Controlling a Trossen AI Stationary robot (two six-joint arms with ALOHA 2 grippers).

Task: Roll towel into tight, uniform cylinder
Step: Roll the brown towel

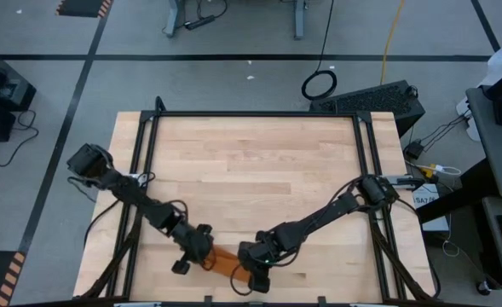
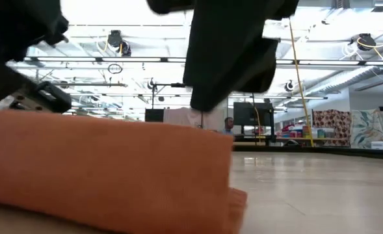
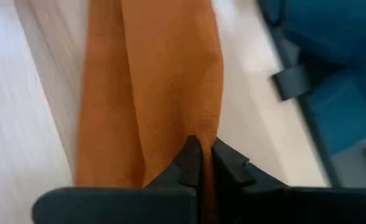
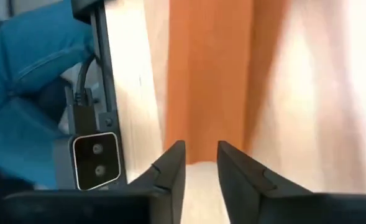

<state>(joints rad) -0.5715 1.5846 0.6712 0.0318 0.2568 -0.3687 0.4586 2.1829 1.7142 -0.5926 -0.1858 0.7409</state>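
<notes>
A: Item one, towel (image 1: pixel 223 260). Location?

B: Near front edge of the wooden desk (image 1: pixel 251 162), lying between the two claws. Rust-orange, folded into a long band. No tag, label or writing can be read in any view.

A: Left claw (image 3: pixel 201 163)?

B: Its wrist view shows the fingers pinched narrow on one fold of the towel, cloth caught between the tips. From above, the arm's body covers that grip.

A: Right claw (image 4: pixel 201 155)?

B: Fingers slightly parted, a small gap, nothing between them. It sits at the other end of the towel; whether the tips touch the cloth is unclear. From above it is only a dark mass (image 1: pixel 255 260) beside the orange.

A: Low view?

B: The towel (image 2: pixel 106 169) fills the lower left as a thick orange slab with a rounded edge resting on the desk; dark arm parts hang above, cut off by the frame. Far behind, a person, too small to describe.

A: Other entries?

B: Small camera unit (image 4: pixel 96 160) on the desk frame, seen only from the right wrist.
</notes>
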